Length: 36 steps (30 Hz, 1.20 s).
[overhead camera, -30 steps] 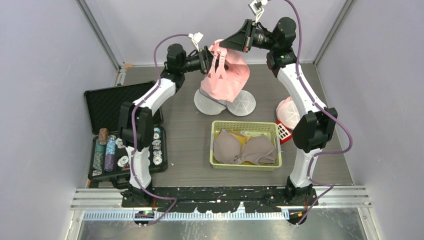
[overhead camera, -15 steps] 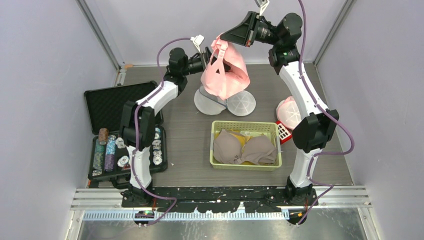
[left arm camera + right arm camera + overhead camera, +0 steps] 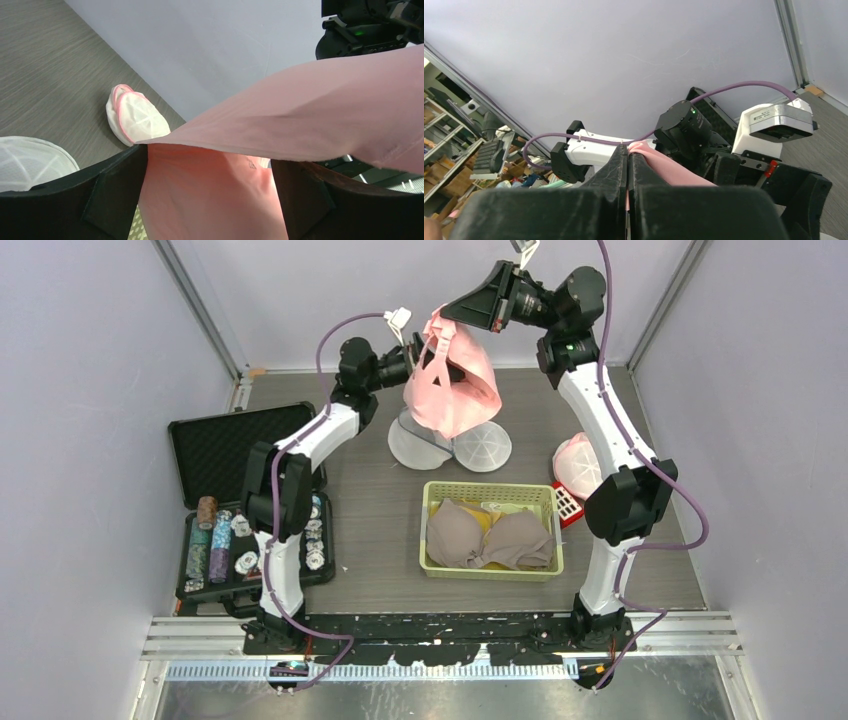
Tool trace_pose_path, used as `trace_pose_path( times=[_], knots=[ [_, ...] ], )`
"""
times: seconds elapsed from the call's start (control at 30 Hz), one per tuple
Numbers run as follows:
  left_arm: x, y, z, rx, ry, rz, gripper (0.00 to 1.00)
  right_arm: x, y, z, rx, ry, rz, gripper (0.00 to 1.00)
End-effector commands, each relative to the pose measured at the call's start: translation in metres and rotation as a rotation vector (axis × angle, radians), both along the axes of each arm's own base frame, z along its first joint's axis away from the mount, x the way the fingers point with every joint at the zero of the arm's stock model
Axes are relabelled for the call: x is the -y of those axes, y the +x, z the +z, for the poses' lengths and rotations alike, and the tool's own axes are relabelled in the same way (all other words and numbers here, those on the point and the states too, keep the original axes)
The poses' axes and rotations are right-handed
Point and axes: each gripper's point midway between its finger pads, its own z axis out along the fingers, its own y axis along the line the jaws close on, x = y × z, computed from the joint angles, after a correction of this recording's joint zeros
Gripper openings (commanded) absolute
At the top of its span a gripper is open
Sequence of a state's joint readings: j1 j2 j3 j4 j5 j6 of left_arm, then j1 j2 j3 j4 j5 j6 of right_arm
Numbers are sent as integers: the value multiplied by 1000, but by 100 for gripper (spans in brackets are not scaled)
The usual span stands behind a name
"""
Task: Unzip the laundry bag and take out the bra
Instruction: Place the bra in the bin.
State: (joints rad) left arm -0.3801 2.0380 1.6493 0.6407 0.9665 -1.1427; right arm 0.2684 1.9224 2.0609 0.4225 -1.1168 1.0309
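The pink bra (image 3: 455, 385) hangs in the air above the far middle of the table (image 3: 370, 500), clear of the surface. The right tool (image 3: 447, 312) holds it from above, its fingers (image 3: 616, 167) pressed together on a fold of pink fabric at the garment's top edge. The left tool (image 3: 422, 360) meets the bra from the left side. In its wrist view its two fingers (image 3: 90, 200) stand wide apart, and the pink cloth passes through the gap without being pinched.

Directly beneath the bra lies the white mesh laundry bag (image 3: 485, 450), spread open in two rounded halves on the table. Nearer, a pale green basket (image 3: 490, 490) holds a taupe bra (image 3: 490, 538). A second white bag with pink trim (image 3: 575, 465) sits to the right, beside the right arm. On the left, an open black case (image 3: 225, 445) holds stacks of poker chips (image 3: 215, 540).
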Motion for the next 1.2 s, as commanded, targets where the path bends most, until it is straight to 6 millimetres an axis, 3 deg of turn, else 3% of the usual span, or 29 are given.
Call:
trace_pose_path(
  times=[0.0,0.27,0.43,0.63,0.87,1.03,1.17],
  knots=[
    [-18,6,23,152,-16,65,96,4,-41,50,132,62,38,1],
    [-53,18,34,287,35,140,100,4,-58,54,122,67,79,1],
    [-68,14,36,339,54,136,100,1,-66,57,133,65,107,1],
    [-69,7,43,449,61,131,100,-5,-77,60,143,60,153,1],
    [-72,-7,66,568,53,104,100,-9,-93,63,139,61,217,1],
    [-59,-34,81,630,28,22,100,-13,-94,64,145,62,230,1],
    [-56,-38,85,624,15,31,98,-14,-93,67,154,62,234,1]
  ],
)
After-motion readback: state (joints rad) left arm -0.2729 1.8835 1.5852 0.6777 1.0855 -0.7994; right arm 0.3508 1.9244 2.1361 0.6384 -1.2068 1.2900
